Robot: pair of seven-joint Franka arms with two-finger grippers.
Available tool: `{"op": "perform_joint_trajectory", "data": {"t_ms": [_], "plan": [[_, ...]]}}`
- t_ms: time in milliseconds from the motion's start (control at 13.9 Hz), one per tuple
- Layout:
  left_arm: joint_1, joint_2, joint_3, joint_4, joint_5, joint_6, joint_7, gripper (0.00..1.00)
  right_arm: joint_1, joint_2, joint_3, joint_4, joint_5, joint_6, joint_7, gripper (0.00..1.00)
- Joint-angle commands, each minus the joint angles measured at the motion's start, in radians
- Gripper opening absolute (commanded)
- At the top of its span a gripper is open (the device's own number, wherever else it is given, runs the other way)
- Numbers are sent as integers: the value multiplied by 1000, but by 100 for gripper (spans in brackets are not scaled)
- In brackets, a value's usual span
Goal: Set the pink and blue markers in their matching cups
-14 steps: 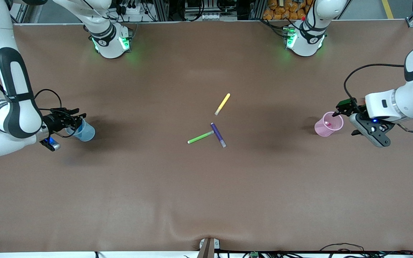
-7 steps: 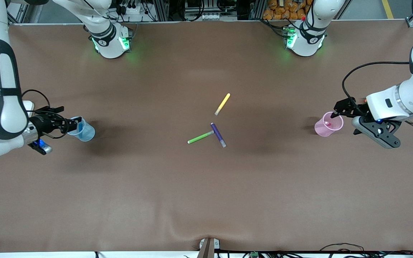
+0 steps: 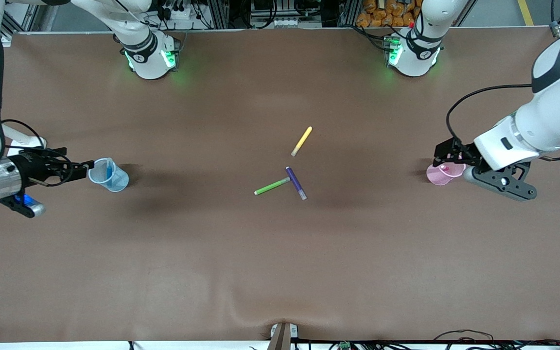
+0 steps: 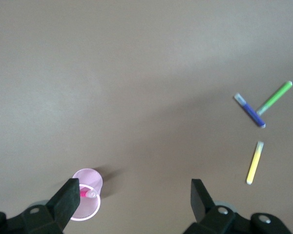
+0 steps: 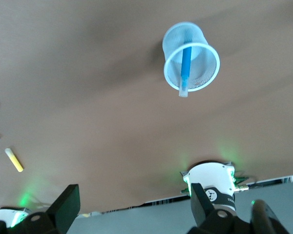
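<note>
both markers are sitting in matching cups: blue marker [image 5: 184, 68] leaning in the light blue cup [image 3: 109, 175] near the right arm's end of the worktop, pink marker [image 4: 87, 193] in the pink cup [image 3: 439, 175] at the left arm's end. right gripper [image 3: 79, 166] is hovering beside its cup, fingers wide, empty. left gripper [image 3: 446, 151], wide and empty, is high above the pink cup, well clear of its rim.

Two white Franka arms with black joint bands.
Green lights glow at both bases; black cables loop to black fingers [image 3: 85, 165]; a blue light shows at one wrist.
</note>
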Motion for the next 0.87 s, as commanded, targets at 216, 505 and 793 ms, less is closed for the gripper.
{"op": "perform_joint_trajectory", "data": {"t_ms": [216, 505, 793], "plan": [[-254, -13, 188, 137, 27, -41, -279, 100, -5, -49, -2, 168, -51, -39, -10, 100], [-404, -16, 296, 169, 26, -41, -469, 100, 5, -146, 1, 187, -51, -39, -12, 100], [-420, -19, 296, 169, 36, -89, -520, 100, 1, -223, 4, 175, -50, -37, -22, 100]]}}
